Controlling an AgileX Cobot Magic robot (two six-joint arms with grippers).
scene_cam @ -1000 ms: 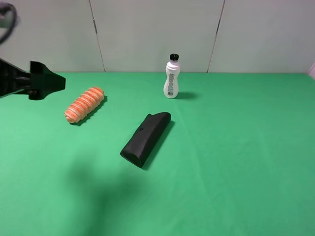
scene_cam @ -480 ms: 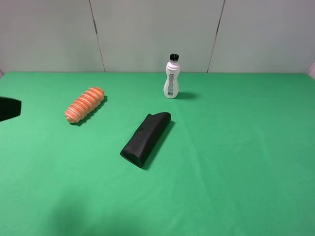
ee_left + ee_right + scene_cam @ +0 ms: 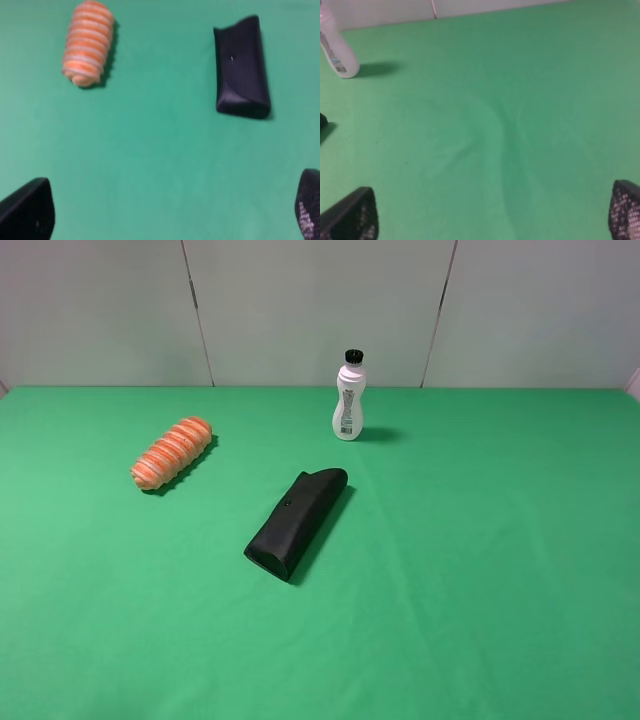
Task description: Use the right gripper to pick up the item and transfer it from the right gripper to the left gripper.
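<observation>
1. On the green cloth [image 3: 480, 570] we see three things: the orange roll [image 3: 172, 452], the black case [image 3: 296, 523] and the white bottle [image 3: 348, 397].
2. In the high view no arm and no gripper shows.
3. In the left wrist view we see only the two tips of the left gripper [image 3: 170, 210]. One finger [image 3: 27, 210] and the other finger stand far apart, with bare cloth between them, so the fingers are spread and hold nothing.
4. The roll [image 3: 88, 43] lies on the cloth well ahead of the left fingertips, nearer to the line of one finger than to the other. It touches no finger.
5. The black case [image 3: 242, 67] lies also ahead of these fingers, on the side of the other finger, well apart from the roll.
6. In the right wrist view the right gripper [image 3: 490, 212] shows also only two tips. Its fingers [image 3: 350, 215] are spread wide and nothing is between them, only cloth.
7. The bottle [image 3: 335, 47] stands upright far ahead of the right fingers. We do not see the roll in this view.
</observation>
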